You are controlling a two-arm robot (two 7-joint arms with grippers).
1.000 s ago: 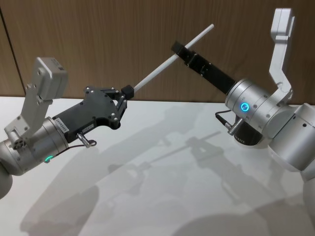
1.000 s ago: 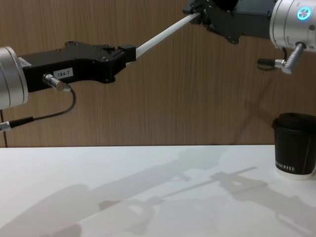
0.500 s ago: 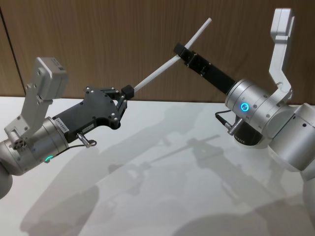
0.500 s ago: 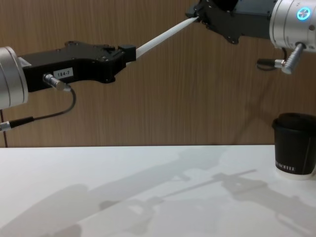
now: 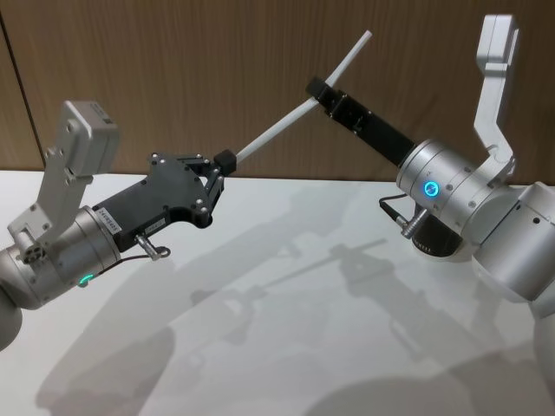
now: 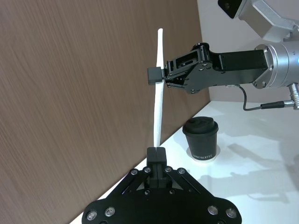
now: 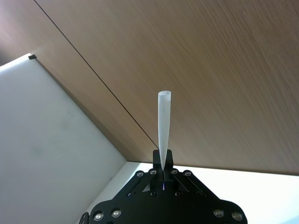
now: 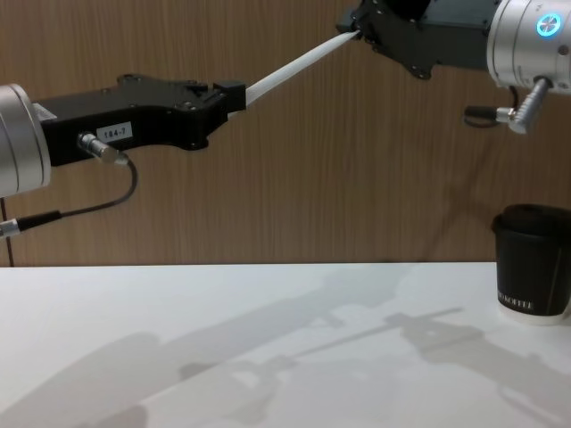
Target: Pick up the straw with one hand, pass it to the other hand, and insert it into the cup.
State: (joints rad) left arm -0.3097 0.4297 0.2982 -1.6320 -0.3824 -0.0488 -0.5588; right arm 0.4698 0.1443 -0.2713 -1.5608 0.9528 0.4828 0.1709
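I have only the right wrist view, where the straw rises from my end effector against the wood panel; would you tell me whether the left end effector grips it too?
Observer: Yes. In the head view the left end effector is shut on the lower end of the straw, and the right end effector clamps it farther up.
Operator: Thank you. Where is the cup?
Observer: The cup stands upright on the white table, on the robot's right side.
Operator: And how does the straw lie relative to it?
Observer: In the chest view the straw slopes up from the left end effector to the right one, well above the cup.
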